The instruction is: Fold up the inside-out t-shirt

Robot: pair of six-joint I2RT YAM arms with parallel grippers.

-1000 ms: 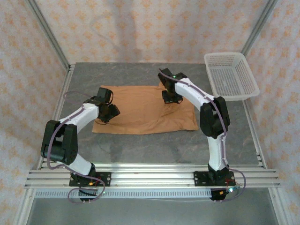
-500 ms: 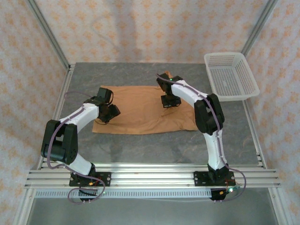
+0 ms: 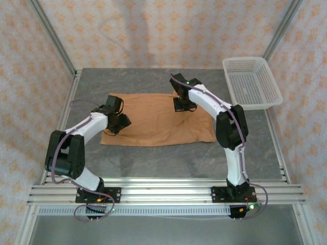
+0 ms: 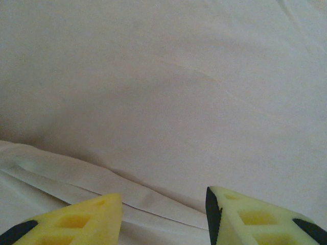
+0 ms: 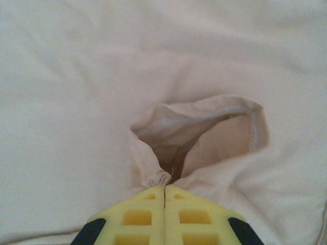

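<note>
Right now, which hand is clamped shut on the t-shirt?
The right hand: its fingers meet on a pinched-up fold of the t-shirt. The left hand has its fingers apart over the cloth, gripping nothing.

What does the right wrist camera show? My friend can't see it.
The right gripper is shut, pinching a hemmed edge of the t-shirt. Just beyond it the cloth gapes open like a little pocket.

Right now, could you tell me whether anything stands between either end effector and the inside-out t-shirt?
Nothing visible does. The right end effector is shut on a pinched fold of the inside-out t-shirt, and the left end effector hangs open directly over its cloth with nothing between.
</note>
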